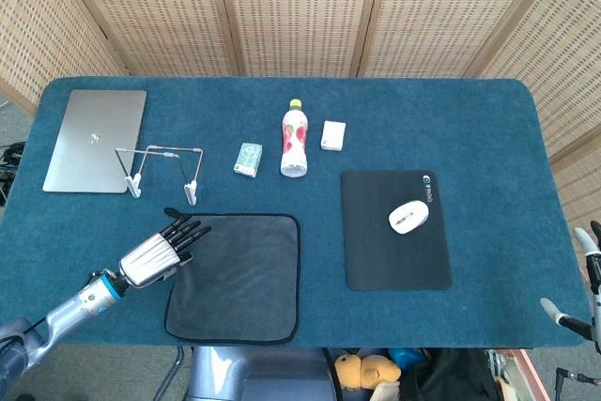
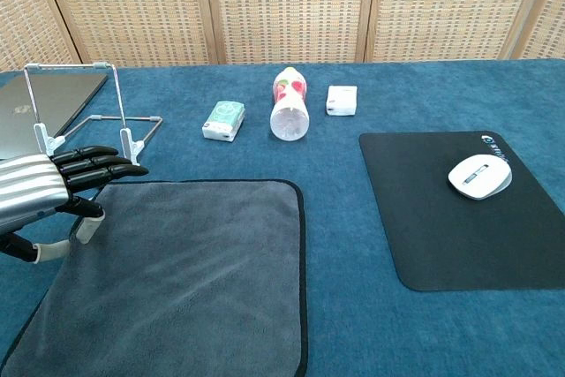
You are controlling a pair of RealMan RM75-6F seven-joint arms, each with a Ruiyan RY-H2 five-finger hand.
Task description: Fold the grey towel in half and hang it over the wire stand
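Blue-carpeted table (image 1: 488, 129) under towel (image 1: 239, 279), laptop (image 1: 94, 138), mousepad (image 1: 385, 251)

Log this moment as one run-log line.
flat grey towel: unfolded | left hand: at its left edge, empty | wire stand: bare | right hand: table edge

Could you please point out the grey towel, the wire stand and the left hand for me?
grey towel (image 1: 239, 274), head view, centre of the cloth.
wire stand (image 2: 69, 65), chest view, top bar.
left hand (image 1: 158, 253), head view, back of the hand.

Grey towel (image 1: 239, 274) black-edged; blue tablecloth (image 1: 451, 119); black mousepad (image 1: 390, 232); white mouse (image 1: 408, 217).
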